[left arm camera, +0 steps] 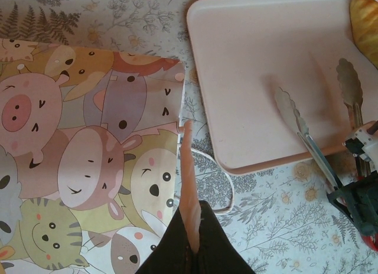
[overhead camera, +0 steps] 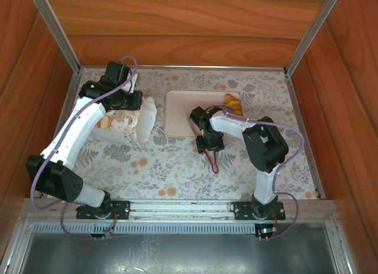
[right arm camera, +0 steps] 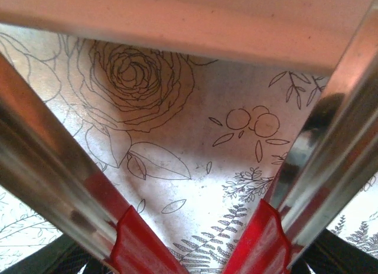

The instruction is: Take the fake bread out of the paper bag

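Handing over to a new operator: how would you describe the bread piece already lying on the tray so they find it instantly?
Find the pale pink rectangular tray mid-table, then its far right corner. There lies a golden-brown striped oblong toy loaf, the only golden thing on it; the silver scalloped metal tongs beside it are thin and shiny.

Paper bag (left arm camera: 88, 138), left of frame: matt paper with a cartoon animal print, lightly creased. Tray (left arm camera: 254, 79): smooth pink-beige plastic, satin finish, faint scuffs. Tongs (left arm camera: 288, 108): bare polished metal, mirror-bright in the right wrist view. Their red sleeves (right arm camera: 139, 244) are glossy and look like plastic. Fake bread (left arm camera: 366, 20), upper right corner: golden, slight sheen. Table cover (overhead camera: 177, 168): matt floral print, cloth or vinyl, can't tell. Walls (overhead camera: 189, 26): varnished wood, clear grain. Frame posts (overhead camera: 54, 29): brushed metal.
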`<control>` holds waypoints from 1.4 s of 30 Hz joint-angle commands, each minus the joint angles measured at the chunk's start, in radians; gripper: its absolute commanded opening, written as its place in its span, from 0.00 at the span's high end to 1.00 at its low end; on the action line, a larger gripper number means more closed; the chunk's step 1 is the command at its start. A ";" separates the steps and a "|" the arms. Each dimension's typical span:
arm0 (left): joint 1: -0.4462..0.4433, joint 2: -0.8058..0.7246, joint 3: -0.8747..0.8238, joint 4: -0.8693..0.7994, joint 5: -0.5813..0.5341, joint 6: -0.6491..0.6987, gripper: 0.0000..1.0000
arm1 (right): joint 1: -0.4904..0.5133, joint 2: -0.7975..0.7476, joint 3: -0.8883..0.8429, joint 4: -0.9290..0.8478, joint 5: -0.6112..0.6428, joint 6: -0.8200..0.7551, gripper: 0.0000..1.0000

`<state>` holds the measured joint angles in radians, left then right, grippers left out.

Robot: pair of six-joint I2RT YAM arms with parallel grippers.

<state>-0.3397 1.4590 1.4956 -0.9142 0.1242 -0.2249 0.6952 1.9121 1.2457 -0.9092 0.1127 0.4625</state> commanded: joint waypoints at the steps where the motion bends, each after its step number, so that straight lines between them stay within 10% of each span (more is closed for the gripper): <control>1: 0.010 -0.018 -0.002 0.005 -0.016 0.004 1.00 | 0.009 -0.029 -0.042 -0.038 0.011 0.015 0.31; 31: 0.010 -0.017 -0.006 0.005 -0.012 -0.002 1.00 | -0.060 0.111 -0.005 0.095 0.018 -0.045 0.32; 42: 0.010 -0.020 0.009 0.005 -0.008 -0.004 1.00 | -0.056 -0.176 0.058 -0.026 -0.025 -0.099 0.46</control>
<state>-0.3397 1.4582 1.4944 -0.9119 0.1253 -0.2253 0.6407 1.8507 1.2709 -0.8757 0.0994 0.3866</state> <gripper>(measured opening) 0.051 0.540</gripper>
